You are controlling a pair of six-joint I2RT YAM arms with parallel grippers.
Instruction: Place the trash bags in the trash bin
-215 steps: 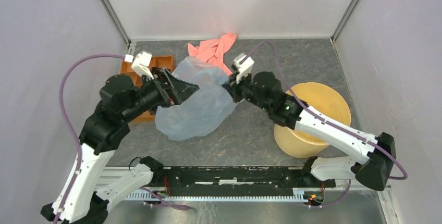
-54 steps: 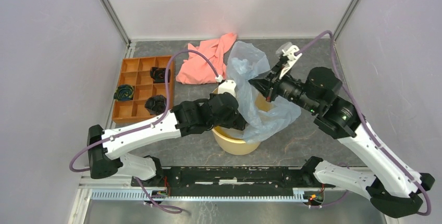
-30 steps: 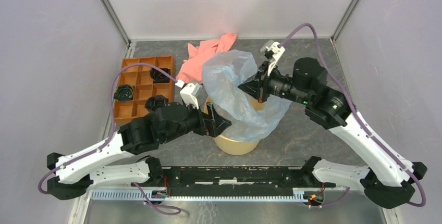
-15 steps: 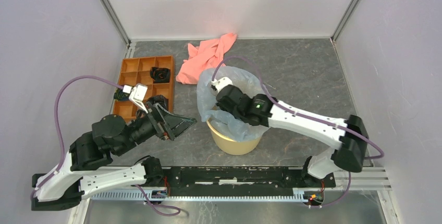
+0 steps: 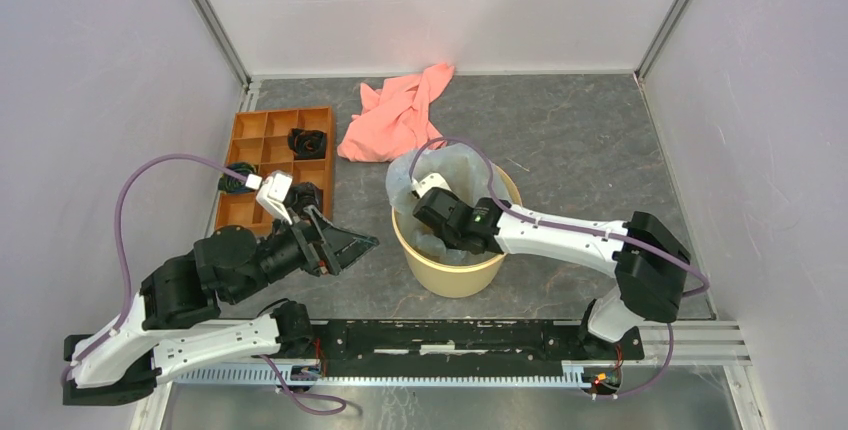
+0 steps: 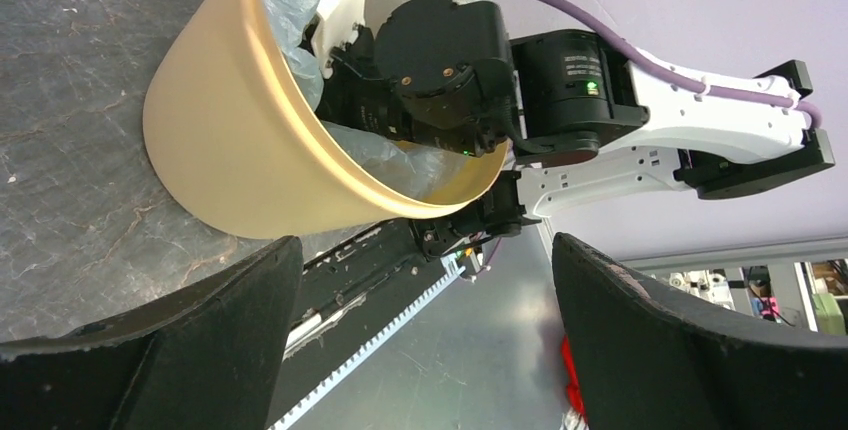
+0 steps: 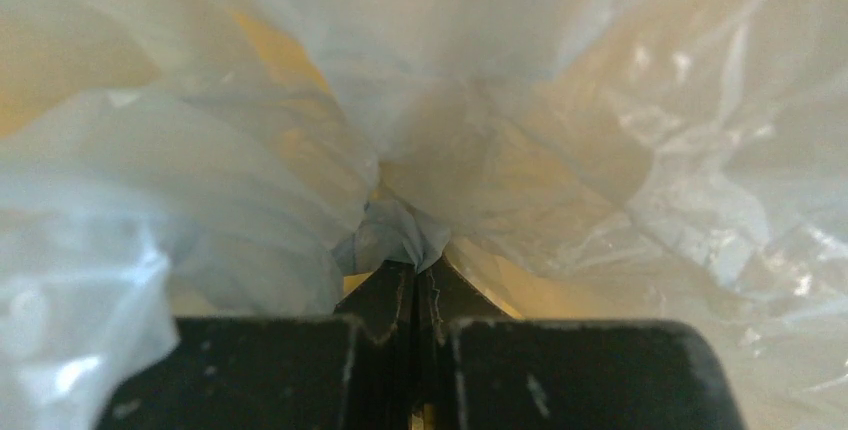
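Observation:
The trash bin (image 5: 455,268) is a cream bucket standing near the table's front middle. The trash bag (image 5: 425,172), thin pale bluish film, lies crumpled inside it and rises a little over the far rim. My right gripper (image 7: 415,272) is down inside the bin, shut on a bunched fold of the bag (image 7: 600,150); the bin's yellow wall (image 7: 60,70) shows through the film. From above, only that arm's black wrist (image 5: 447,218) shows over the bin's mouth. My left gripper (image 5: 360,245) stands open and empty left of the bin (image 6: 230,150), apart from it.
An orange compartmented tray (image 5: 283,111) with dark items sits at the back left. A salmon-pink cloth (image 5: 395,115) lies behind the bin. Walls close the table on three sides, and the arms' mounting rail (image 5: 450,335) runs along the near edge.
My right gripper has swung down from above the bin and pushed the bag inside; less film hangs over the rim. My left gripper has drawn back to the left, open.

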